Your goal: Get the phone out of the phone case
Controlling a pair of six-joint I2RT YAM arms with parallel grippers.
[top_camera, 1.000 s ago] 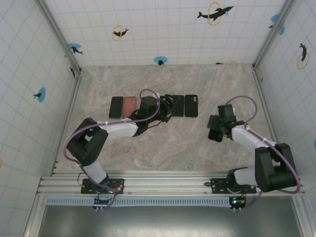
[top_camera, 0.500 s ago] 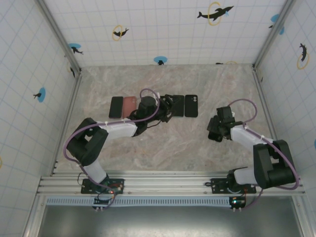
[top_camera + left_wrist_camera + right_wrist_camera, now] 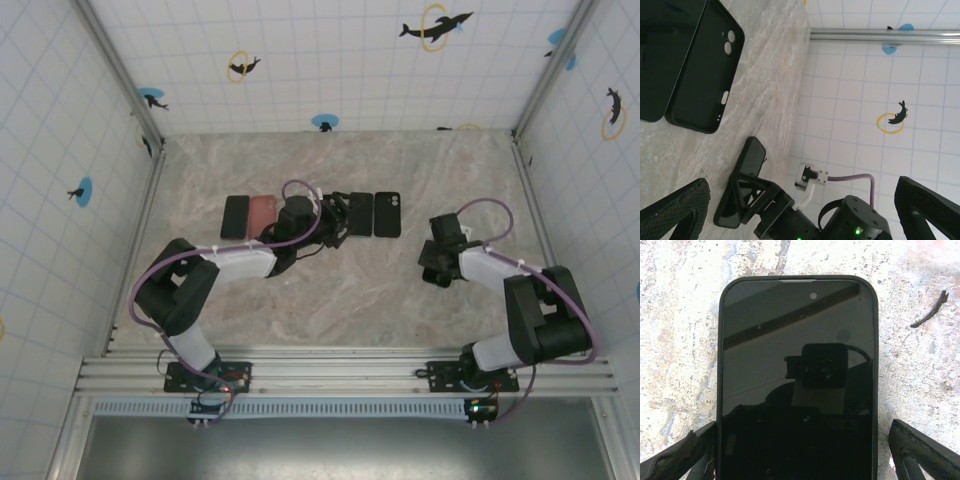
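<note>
**Two-arm cell, near to far.** Both arms are bolted at the near edge of the marbled counter (image 3: 350,295). Near right: the right gripper (image 3: 437,264) points down over the phone (image 3: 797,370). The phone lies screen up on the counter, right of centre, and sits inside its black phone case (image 3: 720,365). The jaws of this gripper stand apart and straddle the phone. One finger (image 3: 682,457) lies close against the edge of the case, while the other finger (image 3: 922,455) stands off with a strip of bare counter between, so nothing is clamped. Farther, at centre: the left gripper (image 3: 335,215) hangs over a row of flat items, jaws spread wide and holding nothing, its fingertips (image 3: 675,212) well apart in the wrist view. The row runs left to right across the far half of the counter. It comprises a black slab (image 3: 234,216), a pink slab (image 3: 262,213), a stretch hidden under the left gripper, a second black slab (image 3: 360,213) and, at the right end, a spare black case (image 3: 387,214) with camera openings. Far: a white tiled wall (image 3: 330,70) with dolphin stickers.
</note>
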